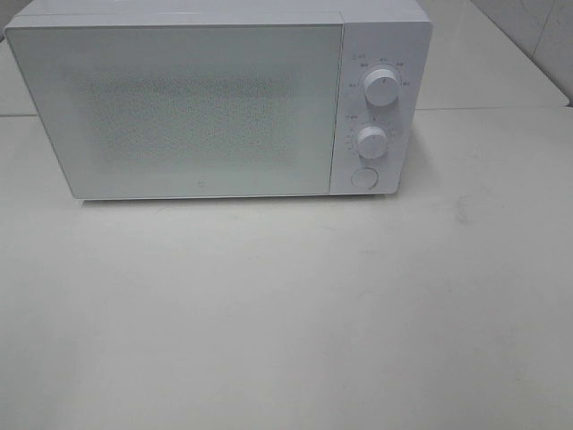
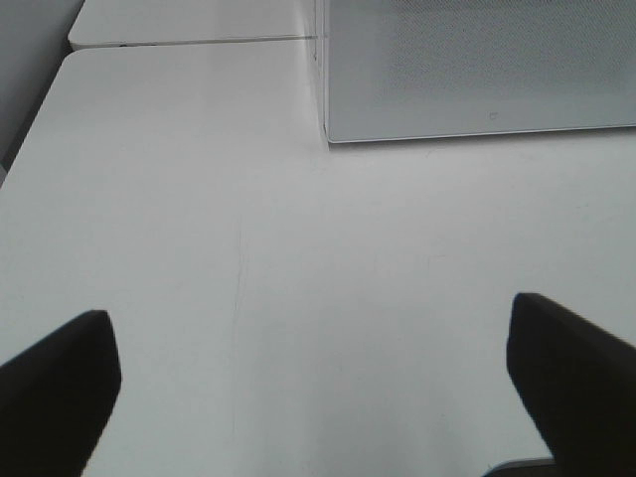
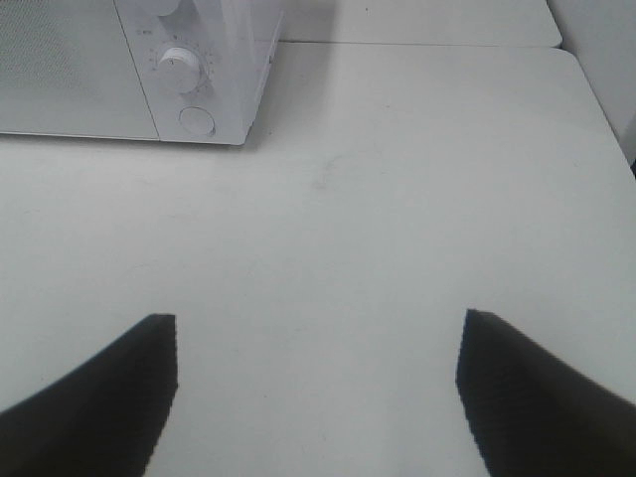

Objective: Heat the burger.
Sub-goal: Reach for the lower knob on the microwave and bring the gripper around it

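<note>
Left gripper (image 2: 310, 318) and right gripper (image 3: 318, 320) are both hovering spread apart, empty. Burger isn't showing, possibly behind the shut microwave (image 1: 206, 107) door, upper frame; dials (image 1: 371, 141) are lying nearer the right gripper.

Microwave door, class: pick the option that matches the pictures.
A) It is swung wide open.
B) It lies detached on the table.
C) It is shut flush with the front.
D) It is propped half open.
C: the microwave door sits closed, level with the control panel, with no gap showing along its edge.
</note>
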Motion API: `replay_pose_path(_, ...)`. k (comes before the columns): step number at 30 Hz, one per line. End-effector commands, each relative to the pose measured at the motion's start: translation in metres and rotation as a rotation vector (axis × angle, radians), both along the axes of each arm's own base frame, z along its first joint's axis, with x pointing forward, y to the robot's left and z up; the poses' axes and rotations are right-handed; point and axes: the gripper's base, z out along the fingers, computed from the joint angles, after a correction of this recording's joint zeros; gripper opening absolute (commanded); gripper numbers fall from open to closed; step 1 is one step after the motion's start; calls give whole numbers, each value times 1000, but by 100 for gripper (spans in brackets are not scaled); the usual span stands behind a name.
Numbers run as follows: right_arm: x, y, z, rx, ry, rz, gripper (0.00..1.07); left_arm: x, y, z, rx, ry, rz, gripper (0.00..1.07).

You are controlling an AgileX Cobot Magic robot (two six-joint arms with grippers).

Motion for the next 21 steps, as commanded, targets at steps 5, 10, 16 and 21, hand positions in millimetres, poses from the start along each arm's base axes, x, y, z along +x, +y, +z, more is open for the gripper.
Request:
replay_pose_path(5,-3,-1,0,-5,-25,-5,75,-2,0,-1,-1,-23,-1,98)
replay_pose_path(10,-3,-1,0,-4,-24,-6,75,-2,0,-1,-1,-23,-1,98)
replay_pose_path(16,0,0,13,1,-52,-5,76,-2,0,-1,-1,-23,-1,98)
replay_pose_path(21,13,2,21,0,-72,0,76,-2,0,-1,-1,-23,-1,98)
